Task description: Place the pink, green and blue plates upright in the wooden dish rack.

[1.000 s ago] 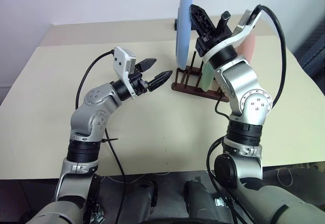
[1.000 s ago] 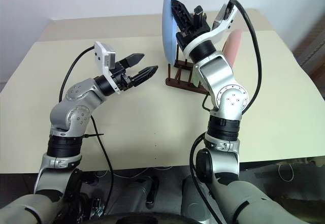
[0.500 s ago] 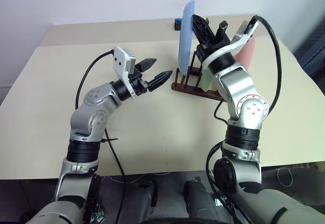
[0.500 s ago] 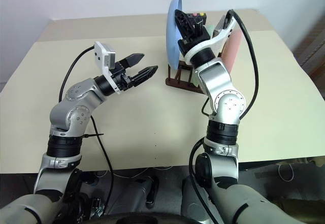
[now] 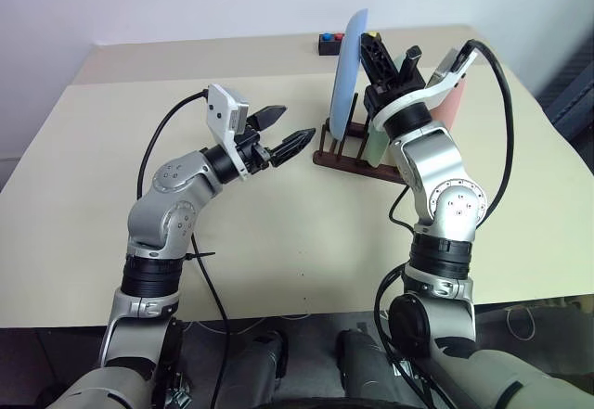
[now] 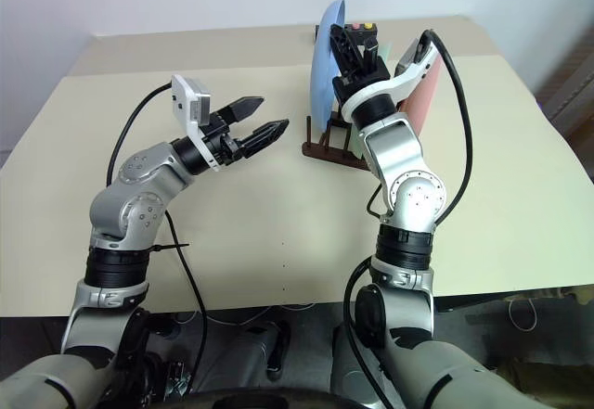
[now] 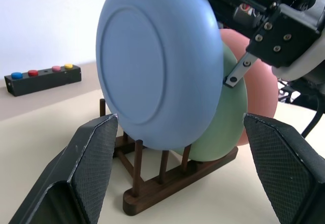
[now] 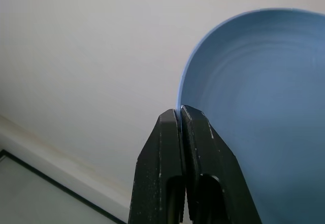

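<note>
My right gripper (image 8: 180, 113) is shut on the rim of the light blue plate (image 5: 350, 70), holding it upright and slightly tilted at the left end of the wooden dish rack (image 5: 357, 163). The plate's lower edge (image 7: 157, 148) is down among the pegs; I cannot tell whether it rests on the rails. The green plate (image 7: 223, 122) stands upright in the rack right behind the blue one, and the pink plate (image 7: 261, 107) stands behind that. To the rack's left my left gripper (image 5: 299, 123) hovers open and empty, pointing at the rack.
A small black box with coloured buttons (image 7: 43, 76) sits on the table behind the rack, near the far edge by the white wall. The beige tabletop (image 5: 278, 233) spreads wide in front of and left of the rack.
My right gripper has come down with the blue plate, bringing its lower edge from above the rack to among the pegs. The left arm has kept still.
</note>
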`<act>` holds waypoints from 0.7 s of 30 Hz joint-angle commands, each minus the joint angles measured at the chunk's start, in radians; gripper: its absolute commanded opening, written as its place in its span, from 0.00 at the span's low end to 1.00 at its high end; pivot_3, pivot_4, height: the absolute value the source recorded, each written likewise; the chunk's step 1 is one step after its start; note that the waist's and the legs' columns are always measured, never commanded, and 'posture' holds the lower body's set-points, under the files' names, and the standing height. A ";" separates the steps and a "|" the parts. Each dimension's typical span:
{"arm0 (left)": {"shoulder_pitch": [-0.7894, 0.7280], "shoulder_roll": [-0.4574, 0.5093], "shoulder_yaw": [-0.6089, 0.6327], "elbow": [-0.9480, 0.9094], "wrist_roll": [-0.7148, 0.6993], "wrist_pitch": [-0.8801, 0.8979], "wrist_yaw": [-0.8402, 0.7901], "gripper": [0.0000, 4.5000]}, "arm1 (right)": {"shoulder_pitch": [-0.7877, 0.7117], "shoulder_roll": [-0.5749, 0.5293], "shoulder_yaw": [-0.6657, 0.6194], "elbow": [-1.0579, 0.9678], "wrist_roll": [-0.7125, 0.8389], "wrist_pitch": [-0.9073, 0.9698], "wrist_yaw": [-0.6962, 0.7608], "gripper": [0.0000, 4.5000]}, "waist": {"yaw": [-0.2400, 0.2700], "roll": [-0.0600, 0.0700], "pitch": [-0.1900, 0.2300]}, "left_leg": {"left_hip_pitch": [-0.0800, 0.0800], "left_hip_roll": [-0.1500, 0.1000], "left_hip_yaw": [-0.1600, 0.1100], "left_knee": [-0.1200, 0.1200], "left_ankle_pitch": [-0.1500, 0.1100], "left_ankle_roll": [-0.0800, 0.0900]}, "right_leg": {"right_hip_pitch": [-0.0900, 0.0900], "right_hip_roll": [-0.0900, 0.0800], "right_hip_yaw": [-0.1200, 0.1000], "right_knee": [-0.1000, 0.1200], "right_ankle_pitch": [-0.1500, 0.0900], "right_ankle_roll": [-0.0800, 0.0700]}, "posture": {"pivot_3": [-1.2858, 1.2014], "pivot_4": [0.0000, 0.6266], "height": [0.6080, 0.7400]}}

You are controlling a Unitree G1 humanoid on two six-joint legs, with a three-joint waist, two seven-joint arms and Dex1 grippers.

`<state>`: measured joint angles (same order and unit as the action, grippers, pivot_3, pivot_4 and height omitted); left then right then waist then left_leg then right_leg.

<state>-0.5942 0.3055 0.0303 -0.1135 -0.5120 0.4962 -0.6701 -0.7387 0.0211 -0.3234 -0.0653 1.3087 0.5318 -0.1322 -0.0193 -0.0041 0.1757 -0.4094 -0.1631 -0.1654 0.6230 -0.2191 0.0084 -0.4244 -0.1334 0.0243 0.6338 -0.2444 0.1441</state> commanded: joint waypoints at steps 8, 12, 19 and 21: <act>-0.011 0.009 0.009 -0.039 -0.013 -0.001 -0.001 0.90 | 0.004 -0.012 0.016 -0.008 -0.038 0.013 -0.003 0.01 | 0.000 0.000 0.000 | 0.000 0.000 0.000 0.000 0.000 0.000 | 0.000 0.000 0.000 0.000 0.000 0.000 | 0.52 0.24 1.00; -0.012 0.007 0.008 -0.039 -0.012 -0.003 0.000 0.90 | 0.000 -0.022 0.022 -0.001 -0.067 0.027 0.004 0.01 | 0.000 0.000 0.000 | 0.000 0.000 0.000 0.000 0.000 0.000 | 0.000 0.000 0.000 0.000 0.000 0.000 | 0.52 0.24 1.00; -0.011 0.007 0.007 -0.038 -0.010 -0.008 0.000 0.90 | 0.000 -0.024 0.018 -0.008 -0.086 0.034 0.034 0.41 | 0.000 0.000 0.000 | 0.000 0.000 0.000 -0.001 0.000 -0.001 | 0.000 0.000 0.000 0.000 0.000 0.000 | 0.52 0.24 1.00; -0.012 0.006 0.007 -0.037 -0.010 -0.007 0.000 0.90 | -0.002 -0.028 0.018 -0.011 -0.093 0.035 0.034 0.62 | 0.000 0.000 0.000 | 0.000 0.000 0.000 -0.001 0.000 -0.001 | 0.000 0.000 0.000 0.000 0.000 0.000 | 0.52 0.24 1.00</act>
<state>-0.5943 0.3068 0.0292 -0.1162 -0.5121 0.4971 -0.6702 -0.7243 -0.0007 -0.3104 -0.0392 1.2164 0.5635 -0.1110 -0.0192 -0.0041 0.1757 -0.4095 -0.1627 -0.1654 0.6225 -0.2187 0.0077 -0.4247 -0.1331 0.0243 0.6337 -0.2442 0.1437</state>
